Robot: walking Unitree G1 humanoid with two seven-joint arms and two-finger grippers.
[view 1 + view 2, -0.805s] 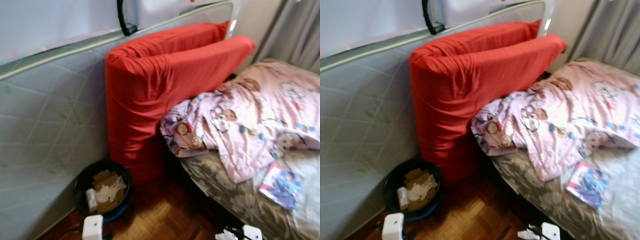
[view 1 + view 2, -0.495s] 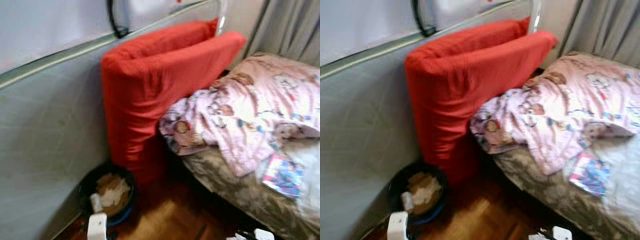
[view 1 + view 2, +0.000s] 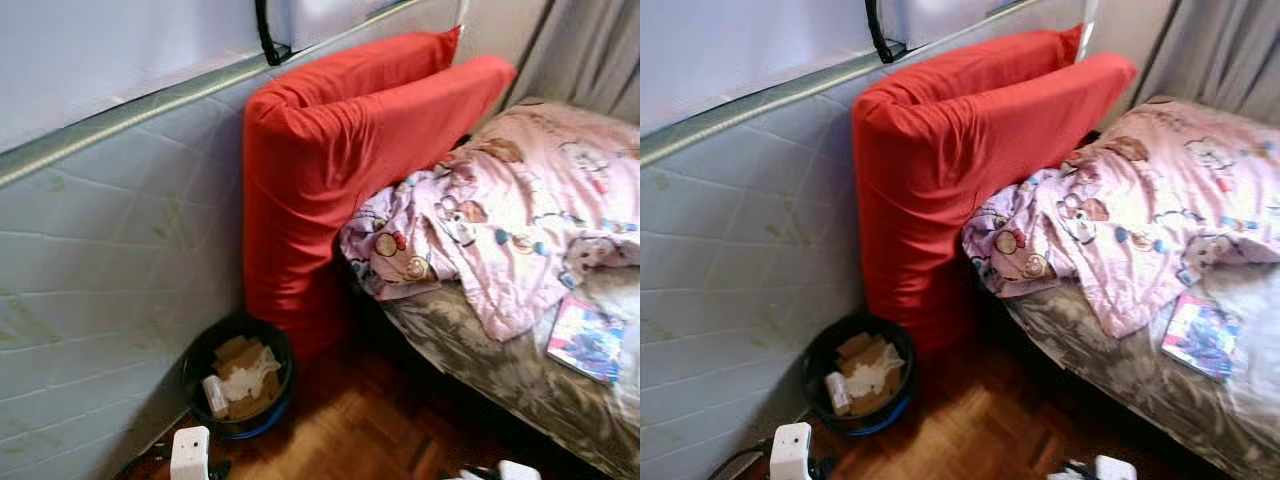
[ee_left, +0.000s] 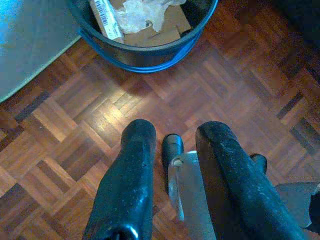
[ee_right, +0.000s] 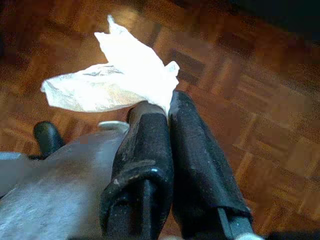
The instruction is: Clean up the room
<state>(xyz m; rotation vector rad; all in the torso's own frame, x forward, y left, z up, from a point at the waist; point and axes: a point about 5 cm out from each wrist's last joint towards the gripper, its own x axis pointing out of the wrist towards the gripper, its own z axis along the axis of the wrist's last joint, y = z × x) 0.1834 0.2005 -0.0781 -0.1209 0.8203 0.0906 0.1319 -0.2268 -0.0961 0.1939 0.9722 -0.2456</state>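
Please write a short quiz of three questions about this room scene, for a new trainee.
1. True or false: the right gripper is shut on a crumpled white tissue.
2. What does the round black bin with a blue rim contain? A) cardboard and paper scraps B) shoes C) water
3. Fill in: the pink cartoon-print blanket lies on the ____, beside the folded red mattress.

Key: 1 true; 2 A; 3 bed.

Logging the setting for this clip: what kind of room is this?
Most likely a bedroom: a bed with a pink cartoon-print blanket, a bare mattress stood on edge, and a trash bin on parquet floor.
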